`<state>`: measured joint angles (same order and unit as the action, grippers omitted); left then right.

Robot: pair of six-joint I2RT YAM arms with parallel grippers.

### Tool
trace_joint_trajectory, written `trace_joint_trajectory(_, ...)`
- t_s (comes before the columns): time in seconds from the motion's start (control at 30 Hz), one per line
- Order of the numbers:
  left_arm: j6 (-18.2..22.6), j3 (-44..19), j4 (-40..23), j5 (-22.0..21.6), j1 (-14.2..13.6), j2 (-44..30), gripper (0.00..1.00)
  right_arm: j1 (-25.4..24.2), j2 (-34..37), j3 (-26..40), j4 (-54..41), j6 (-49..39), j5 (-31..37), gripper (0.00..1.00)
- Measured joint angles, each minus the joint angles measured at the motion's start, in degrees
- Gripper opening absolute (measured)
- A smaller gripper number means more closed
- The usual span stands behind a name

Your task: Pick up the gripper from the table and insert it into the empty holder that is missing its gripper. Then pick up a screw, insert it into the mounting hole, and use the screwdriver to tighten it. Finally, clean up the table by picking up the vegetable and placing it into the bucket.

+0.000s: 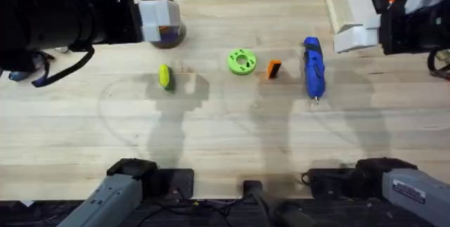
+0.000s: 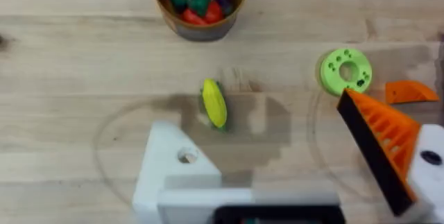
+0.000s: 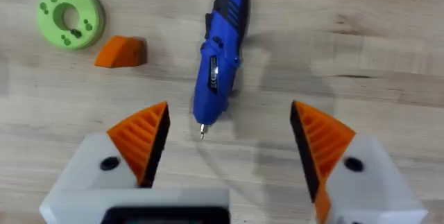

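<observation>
Still untouched, the orange block (image 1: 274, 68) lies on the table (image 1: 225, 135) between the green disc (image 1: 242, 62) and blue screwdriver (image 1: 313, 69). Small and wedge-shaped, it could squirt from a pinch. The right hand (image 3: 225, 141) hovers above the screwdriver, fingers apart; the left hand (image 2: 277, 154) lacks one finger on its holder (image 2: 170, 165), spread wide.

Lime-green disc (image 1: 242, 62) with centre hole lies flat on pale wooden counter (image 1: 225, 143). Pale wooden box (image 1: 349, 9) sits at far right corner.
</observation>
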<state>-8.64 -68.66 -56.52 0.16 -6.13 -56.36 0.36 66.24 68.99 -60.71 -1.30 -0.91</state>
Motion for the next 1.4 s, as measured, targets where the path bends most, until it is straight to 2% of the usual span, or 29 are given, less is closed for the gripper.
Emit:
trace_joint_trajectory(0.2, 0.00, 0.14, -2.77, 0.02, 0.00, 0.00, 0.986, 0.00, 0.00, 0.00, 0.00, 0.00, 0.00, 0.992)
trace_joint_trajectory(0.4, 0.66, 0.24, 4.51, -0.95, 0.00, 0.00, 0.987, 0.00, 0.00, 0.00, 0.00, 0.00, 0.00, 0.991)
trace_joint_trajectory(0.57, 6.12, 0.26, 12.62, -0.12, 0.00, -0.49, 0.986, 0.00, 0.00, 0.00, 0.00, 0.00, 0.00, 0.991)
trace_joint_trajectory(0.67, 9.99, 0.28, 14.01, 2.54, 0.00, -0.75, 0.986, 0.00, 0.00, 0.00, 0.00, 0.00, 0.00, 0.992)
trace_joint_trajectory(0.7, 13.01, 1.27, 15.42, 5.00, 0.00, -0.10, 0.986, 0.00, 0.00, 0.00, 0.00, 0.00, 0.00, 0.992)
trace_joint_trajectory(0.73, 13.69, 2.15, 16.16, 5.50, 0.00, 0.51, 0.986, 0.00, 0.00, 0.00, 0.00, 0.00, 0.00, 0.992)
trace_joint_trajectory(0.83, 15.04, 6.53, 19.70, 6.51, 0.00, 3.57, 0.987, 0.00, 0.00, 0.00, 0.00, 0.00, 0.00, 0.992)
trace_joint_trajectory(1.0, 16.09, 17.45, 29.77, 7.25, 0.07, 11.53, 0.985, 0.00, 0.00, 0.00, 0.00, 0.00, 0.00, 0.992)
trace_joint_trajectory(1.17, 16.42, 28.87, 39.36, 7.94, 2.40, 19.37, 0.986, 0.00, 0.00, 0.00, 0.00, 0.00, 0.00, 0.992)
trace_joint_trajectory(1.4, 16.48, 40.88, 44.05, 9.70, 5.11, 30.27, 0.985, 0.00, 0.00, 0.00, 0.00, 0.00, 0.00, 0.991)
